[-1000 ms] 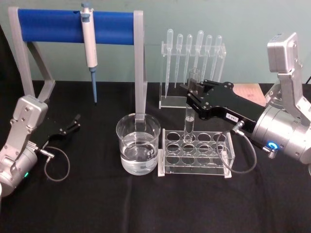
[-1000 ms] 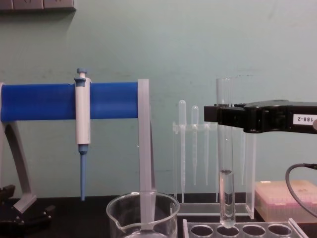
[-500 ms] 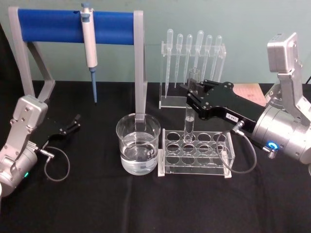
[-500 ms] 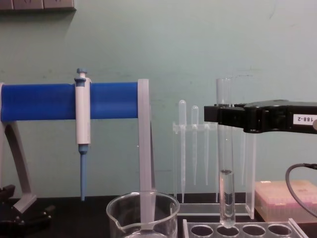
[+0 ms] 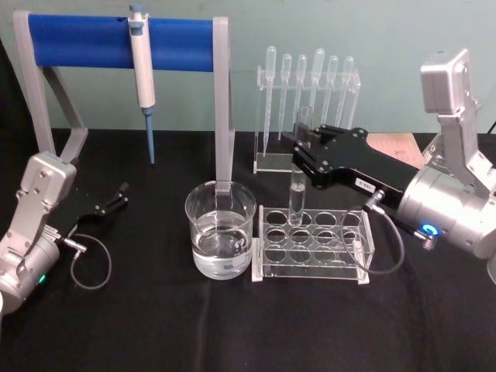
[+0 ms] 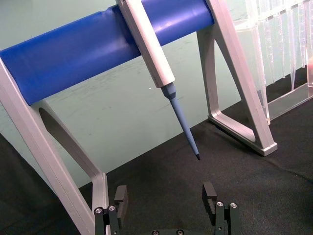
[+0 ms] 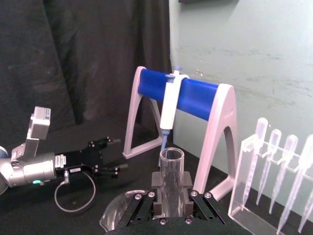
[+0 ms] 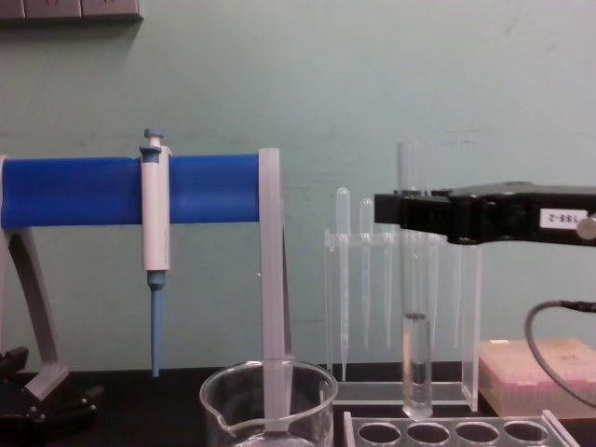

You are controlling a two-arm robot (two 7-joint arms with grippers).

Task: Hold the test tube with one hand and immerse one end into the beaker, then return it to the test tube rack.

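Note:
The test tube point(image 5: 297, 190) hangs upright in my right gripper point(image 5: 299, 152), which is shut on its upper part. In the chest view the tube point(image 8: 415, 363) holds some clear liquid, and its rounded bottom hovers just above the holes of the clear rack point(image 8: 447, 433). The right gripper point(image 8: 413, 210) reaches in there from the right. The beaker point(image 5: 221, 232), part-filled with water, stands left of the rack, apart from the tube. In the right wrist view the tube's open rim point(image 7: 171, 157) rises between the fingers point(image 7: 157, 188). My left gripper point(image 6: 166, 200) is open and parked at the table's left.
A blue-barred stand point(image 5: 116, 43) carries a white-and-blue pipettor point(image 5: 142, 74) behind the beaker; its grey right leg point(image 5: 223, 108) stands just behind the beaker. A clear holder of plastic pipettes point(image 5: 306, 85) is behind the rack point(image 5: 314, 244). A pink box point(image 8: 540, 372) sits at the right.
My right gripper has shifted slightly left and up with the test tube, so the tube's bottom now hangs a little higher over the rack. The left arm has not moved.

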